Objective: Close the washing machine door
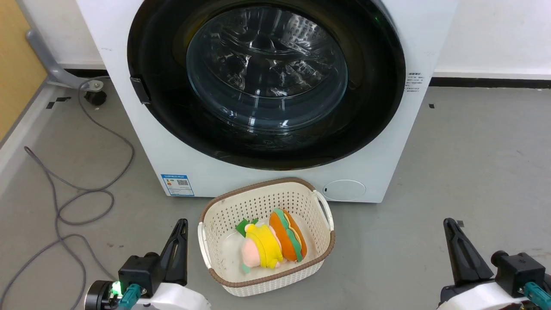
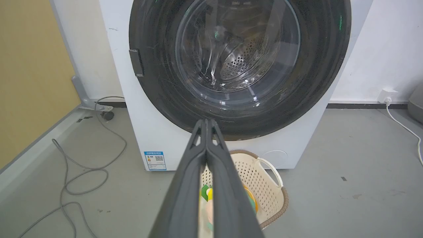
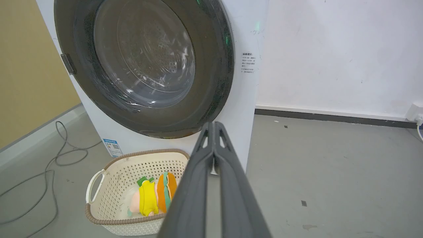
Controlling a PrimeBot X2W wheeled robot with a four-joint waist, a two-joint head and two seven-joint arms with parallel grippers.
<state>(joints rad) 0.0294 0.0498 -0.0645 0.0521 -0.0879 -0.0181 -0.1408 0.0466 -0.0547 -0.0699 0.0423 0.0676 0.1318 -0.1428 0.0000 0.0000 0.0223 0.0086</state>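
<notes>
- The washing machine door [image 1: 267, 142] lies flat against the front of the washing machine [image 1: 172, 163]. Its black rim looks flush all round, and the steel drum shows through its glass bowl [image 1: 267, 69].
- The left gripper [image 1: 181, 230] hangs low over the floor [image 1: 473, 172] at the robot's left. In the left wrist view the left gripper [image 2: 205, 123] has its two fingers pressed together with nothing between them.
- The right gripper [image 1: 451, 230] hangs low at the robot's right, well clear of the machine. Its own view shows the right gripper [image 3: 214, 125] pinched shut and empty too.
- The door stands ahead of and above both grippers, with its face turned toward the robot.
- A small dark tab [image 1: 140, 90] sits on the rim's left edge, so the left arm is the nearer one.
- A cream basket [image 1: 327, 211] of plush toys [image 1: 271, 247] stands on the floor between the grippers and the machine's foot.
- Judged from this, the door is shut. At most a firm press beside the tab remains, and that reach goes up past the basket's left side.
</notes>
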